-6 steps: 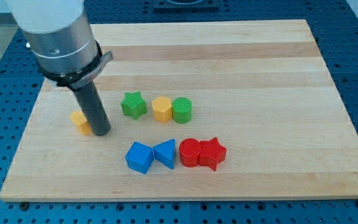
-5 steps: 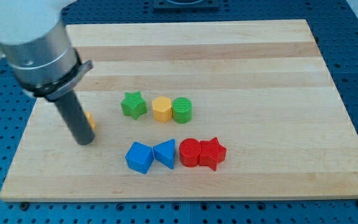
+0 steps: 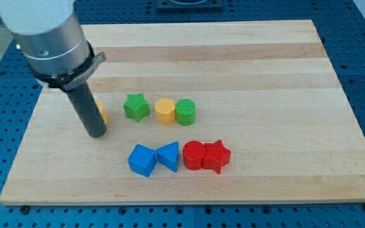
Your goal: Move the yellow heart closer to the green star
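The green star [image 3: 135, 106] lies on the wooden board [image 3: 252, 69], left of centre. The yellow heart [image 3: 101, 113] is to the star's left, mostly hidden behind my dark rod; only a sliver shows at the rod's right side. My tip [image 3: 97, 133] rests on the board just below and left of the heart, touching or nearly touching it. A small gap separates the heart from the star.
A yellow hexagon block [image 3: 165, 111] and a green cylinder [image 3: 185, 111] sit in a row right of the star. Below them lie a blue cube [image 3: 142, 159], a blue triangle [image 3: 168, 156], a red cylinder [image 3: 194, 154] and a red star [image 3: 217, 155].
My rod swung left past the heart and has come back right. The yellow heart has shifted right, closer to the green star.
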